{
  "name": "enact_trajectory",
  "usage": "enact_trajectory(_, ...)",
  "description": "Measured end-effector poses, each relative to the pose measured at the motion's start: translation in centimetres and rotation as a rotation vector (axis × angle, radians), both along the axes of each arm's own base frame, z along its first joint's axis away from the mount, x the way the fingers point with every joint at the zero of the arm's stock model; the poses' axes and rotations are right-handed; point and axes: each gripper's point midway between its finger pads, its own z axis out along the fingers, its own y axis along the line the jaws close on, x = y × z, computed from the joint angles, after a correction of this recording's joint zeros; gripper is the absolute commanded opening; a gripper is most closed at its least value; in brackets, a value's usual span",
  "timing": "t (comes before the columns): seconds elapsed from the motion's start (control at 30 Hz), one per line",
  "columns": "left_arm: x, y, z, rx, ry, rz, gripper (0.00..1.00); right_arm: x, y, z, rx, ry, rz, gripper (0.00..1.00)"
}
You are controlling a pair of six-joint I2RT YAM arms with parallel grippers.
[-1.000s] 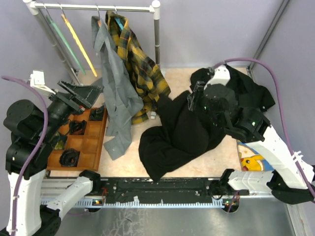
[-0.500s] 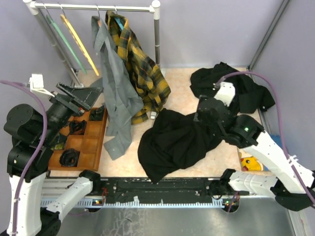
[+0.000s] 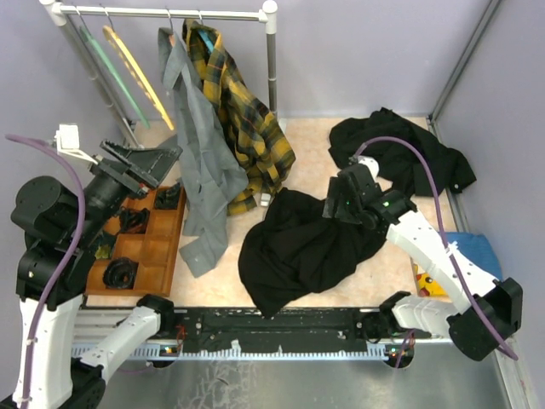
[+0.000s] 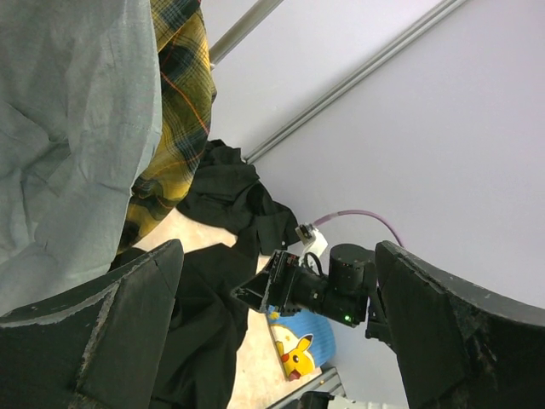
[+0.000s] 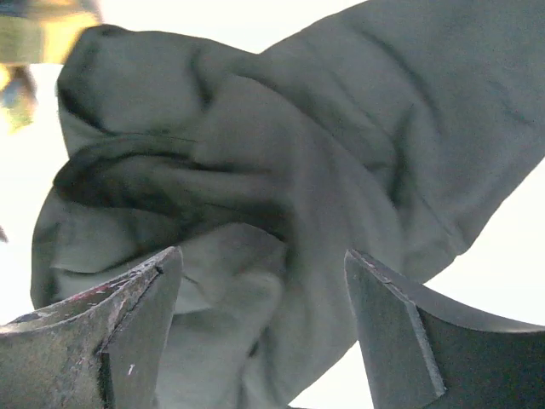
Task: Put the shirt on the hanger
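The black shirt lies crumpled in a heap on the middle of the table; its fabric fills the right wrist view. My right gripper hovers open just over the shirt's upper right edge, nothing between its fingers. The yellow hanger hangs on the rack at the back left. My left gripper is raised at the left, wide open and empty, facing across the table toward the shirt and the right arm.
A pale green hanger, a grey shirt and a yellow plaid shirt hang on the rack. Another black garment lies at the back right. A wooden compartment tray sits left; a blue Pikachu item lies right.
The right gripper opened and let the shirt go. The lifted part of the shirt dropped onto the table, and the right arm came down low over it. The left arm barely moved.
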Motion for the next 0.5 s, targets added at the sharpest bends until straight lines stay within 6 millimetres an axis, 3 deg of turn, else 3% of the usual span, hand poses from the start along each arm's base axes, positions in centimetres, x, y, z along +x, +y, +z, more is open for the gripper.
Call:
enact_trajectory(0.23,0.3,-0.2,-0.1,-0.012,-0.003,-0.005,0.99,2.7,6.1,0.0,0.151,-0.04,0.235,0.78)
enact_trajectory(0.5,0.8,-0.5,0.1,-0.013,0.003,-0.011,0.99,3.5,11.8,-2.8,0.143,-0.01,0.458,0.78)
